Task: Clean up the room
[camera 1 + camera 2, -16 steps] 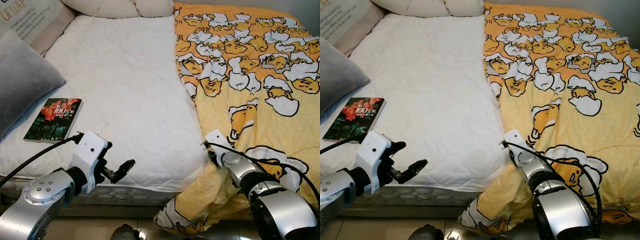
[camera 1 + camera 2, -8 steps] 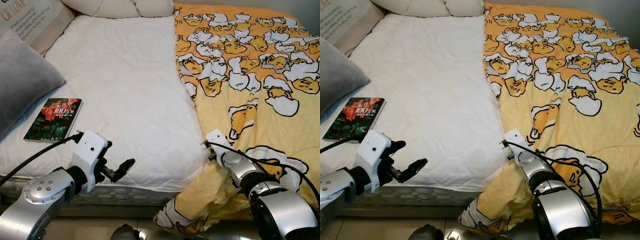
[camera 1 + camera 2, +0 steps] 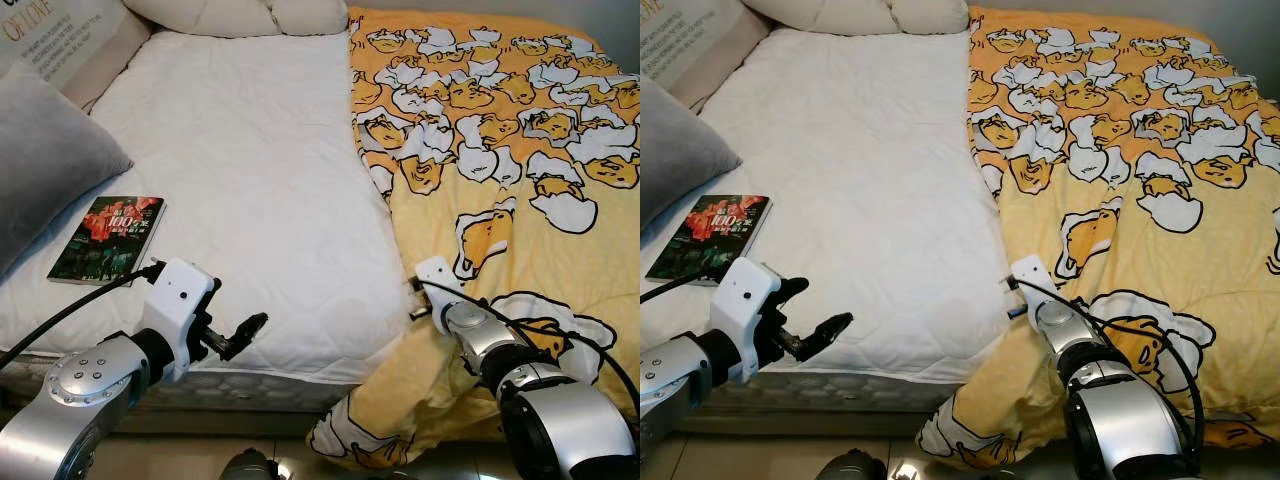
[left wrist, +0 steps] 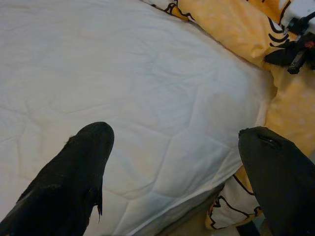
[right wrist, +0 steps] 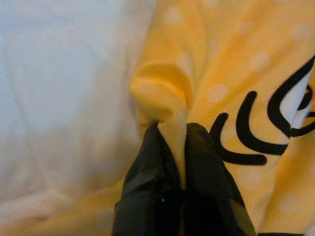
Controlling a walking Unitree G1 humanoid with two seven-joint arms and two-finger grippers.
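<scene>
The right hand (image 5: 173, 142) pinches a fold of the yellow duvet (image 3: 520, 150) at its edge near the foot of the bed (image 3: 250, 180). The left hand (image 4: 172, 162) hovers open and empty over the white mattress corner. A book (image 3: 108, 238) lies beside a grey pillow (image 3: 45, 150).

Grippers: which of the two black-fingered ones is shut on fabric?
The right gripper, pinching a fold of the yellow cartoon-print duvet; the left gripper hovers open above the white mattress.

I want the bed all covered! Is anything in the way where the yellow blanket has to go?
Yes: a book lies on the bare sheet. The right gripper holds the blanket edge.
</scene>
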